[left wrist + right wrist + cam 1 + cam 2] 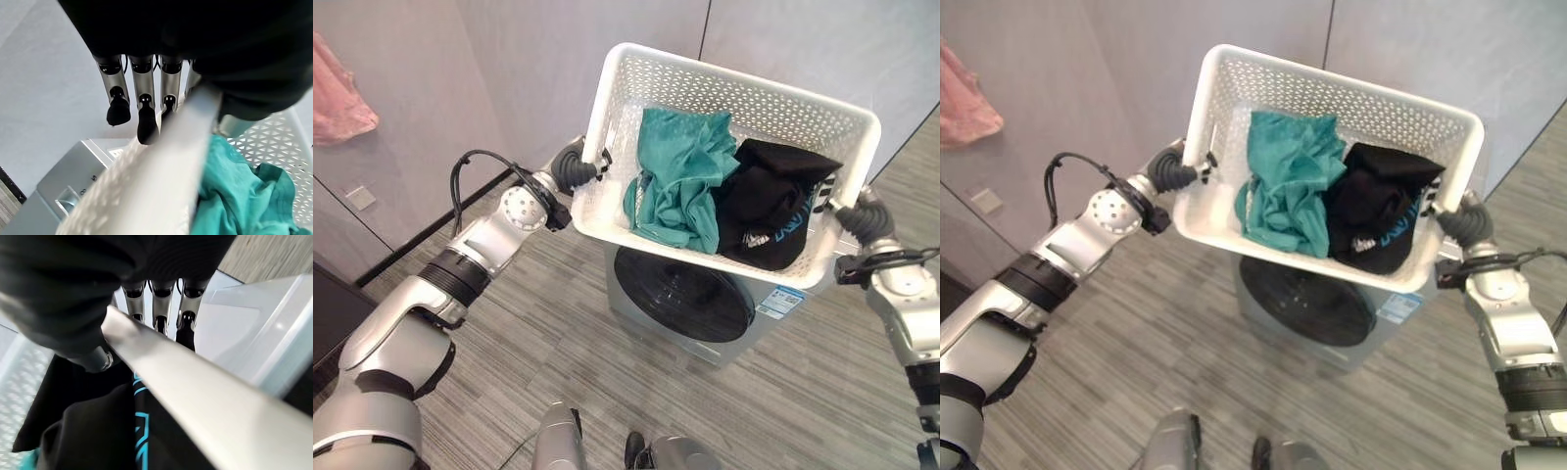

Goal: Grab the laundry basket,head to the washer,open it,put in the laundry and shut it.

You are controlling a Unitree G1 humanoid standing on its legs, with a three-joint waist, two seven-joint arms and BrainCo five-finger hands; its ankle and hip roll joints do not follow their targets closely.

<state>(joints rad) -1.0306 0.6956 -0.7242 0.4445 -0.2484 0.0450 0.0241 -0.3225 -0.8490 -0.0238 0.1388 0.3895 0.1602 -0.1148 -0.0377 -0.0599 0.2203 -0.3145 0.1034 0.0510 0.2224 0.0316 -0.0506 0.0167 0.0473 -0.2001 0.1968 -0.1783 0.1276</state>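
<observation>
Fingers (142, 105) of both hands hooked on basket (656, 83) rims, held above washer (690, 299); door still shut, teal (680, 181) and black (769, 201) laundry unloaded.

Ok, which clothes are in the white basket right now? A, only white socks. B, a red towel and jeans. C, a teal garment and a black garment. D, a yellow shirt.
C: the basket, held above the washer, carries a teal garment beside a black garment.
</observation>
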